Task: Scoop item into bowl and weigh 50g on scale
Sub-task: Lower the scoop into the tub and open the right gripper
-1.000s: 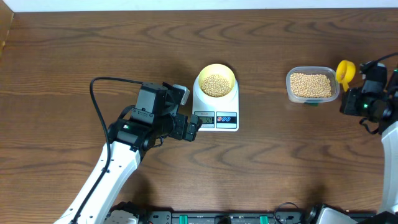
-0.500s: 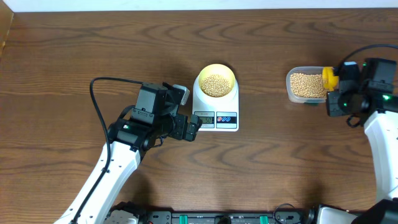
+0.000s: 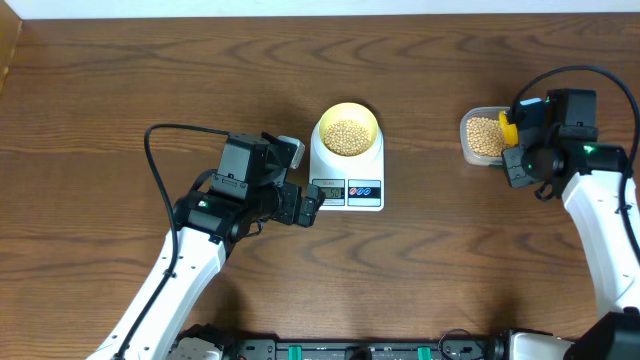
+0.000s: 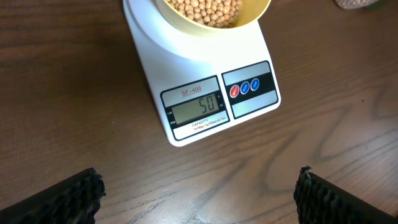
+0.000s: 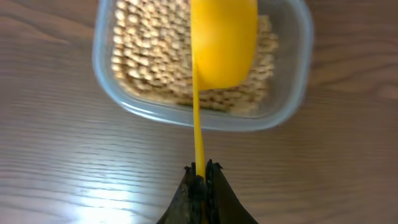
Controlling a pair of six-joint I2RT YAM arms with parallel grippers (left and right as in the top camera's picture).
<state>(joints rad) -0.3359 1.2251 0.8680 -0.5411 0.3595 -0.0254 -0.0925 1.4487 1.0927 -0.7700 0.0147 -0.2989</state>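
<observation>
The pale-yellow bowl (image 3: pixel 347 129) holds tan beans (image 3: pixel 347 136) and stands on the white scale (image 3: pixel 347 172), whose display (image 4: pixel 196 110) reads 50. My left gripper (image 3: pixel 313 207) is held open above the table just left of the scale's front edge, with nothing between its fingers (image 4: pixel 56 202). At the right, my right gripper (image 5: pixel 201 169) is shut on the thin handle of the yellow scoop (image 5: pixel 222 38). The scoop's head hangs over the clear tub (image 5: pixel 292 81) full of beans (image 5: pixel 146 53). In the overhead view the scoop (image 3: pixel 508 128) is over the tub's right part.
The clear rectangular tub (image 3: pixel 472 137) stands on the brown wooden table (image 3: pixel 120 90) to the right of the scale. A black cable (image 3: pixel 155 165) loops beside the left arm. The table's far edge meets a white wall.
The right arm has swung left with the scoop, from beside the tub's right edge to over the tub. The left arm, bowl and scale have not moved.
</observation>
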